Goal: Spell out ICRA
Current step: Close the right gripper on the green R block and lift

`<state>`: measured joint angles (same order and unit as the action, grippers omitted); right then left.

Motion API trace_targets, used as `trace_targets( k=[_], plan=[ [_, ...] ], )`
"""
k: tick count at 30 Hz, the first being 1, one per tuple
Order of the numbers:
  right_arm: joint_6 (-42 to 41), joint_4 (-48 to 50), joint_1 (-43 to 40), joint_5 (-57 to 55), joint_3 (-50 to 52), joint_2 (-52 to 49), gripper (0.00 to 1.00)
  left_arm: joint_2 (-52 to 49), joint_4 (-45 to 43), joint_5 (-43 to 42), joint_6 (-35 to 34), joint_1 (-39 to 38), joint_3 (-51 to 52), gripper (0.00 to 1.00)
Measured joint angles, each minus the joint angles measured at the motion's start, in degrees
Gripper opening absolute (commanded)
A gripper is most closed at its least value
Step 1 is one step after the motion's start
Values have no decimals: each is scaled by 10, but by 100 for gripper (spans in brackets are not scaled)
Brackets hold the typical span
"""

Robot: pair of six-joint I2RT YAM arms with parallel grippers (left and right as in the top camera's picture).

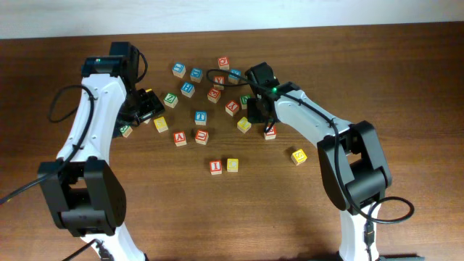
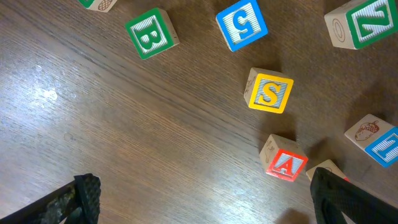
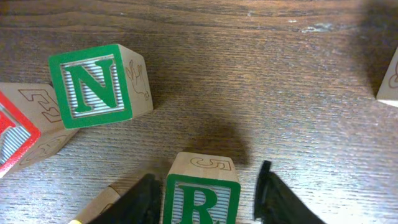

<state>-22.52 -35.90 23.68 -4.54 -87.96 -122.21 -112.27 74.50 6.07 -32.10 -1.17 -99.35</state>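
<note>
The red I cube [image 1: 215, 167] and the yellow C cube [image 1: 233, 164] sit side by side near the table's middle front. In the right wrist view the green R cube [image 3: 202, 199] stands between the fingers of my right gripper [image 3: 207, 177]. The left finger is against it and a small gap shows on the right. From overhead, that gripper [image 1: 259, 116] hides the R. The red A cube [image 2: 286, 165] lies just inside the right finger of my left gripper [image 2: 205, 199], which is wide open over bare wood. From overhead, the A [image 1: 180, 137] lies right of the left gripper [image 1: 148, 106].
Several other letter cubes lie scattered across the back middle. A green N [image 3: 93, 87] and a red cube [image 3: 12, 134] stand close to the R. A yellow S [image 2: 269, 92], a green B [image 2: 150, 32] and a blue cube [image 2: 242, 23] lie ahead of the left gripper. A lone yellow cube [image 1: 299, 156] sits right.
</note>
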Motion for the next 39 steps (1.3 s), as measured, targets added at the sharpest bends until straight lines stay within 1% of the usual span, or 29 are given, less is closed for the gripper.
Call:
trace_targets(
  k=[6, 8, 10, 18, 21, 23, 26, 29, 31, 34, 36, 39],
  plan=[
    [0, 0, 0, 0, 0, 0, 38, 0, 0, 0, 0, 0, 0, 99],
    [0, 0, 0, 0, 0, 0, 31, 0, 0, 0, 0, 0, 0, 99],
    [1, 1, 0, 0, 0, 0, 29, 0, 0, 0, 0, 0, 0, 99],
    [0, 2, 0, 0, 0, 0, 28, 0, 0, 0, 0, 0, 0, 99],
    [0, -18, 0, 0, -6, 0, 28, 0, 0, 0, 0, 0, 0, 99],
    [0, -47, 0, -7, -33, 0, 28, 0, 0, 0, 0, 0, 0, 99],
    [0, -121, 0, -23, -83, 8, 28, 0, 0, 0, 0, 0, 0, 99],
    [0, -224, 0, -36, -150, 51, 23, 0, 0, 0, 0, 0, 0, 99],
    [1, -311, 0, -30, -182, 98, 22, 0, 0, 0, 0, 0, 0, 99],
    [0, -401, 0, 6, -199, 168, 22, 0, 0, 0, 0, 0, 0, 99],
    [0, -460, 0, 40, -200, 188, 23, 0, 0, 0, 0, 0, 0, 99],
    [0, -471, 3, 64, -183, 187, 23, 0, 0, 0, 0, 0, 0, 99]
  ],
)
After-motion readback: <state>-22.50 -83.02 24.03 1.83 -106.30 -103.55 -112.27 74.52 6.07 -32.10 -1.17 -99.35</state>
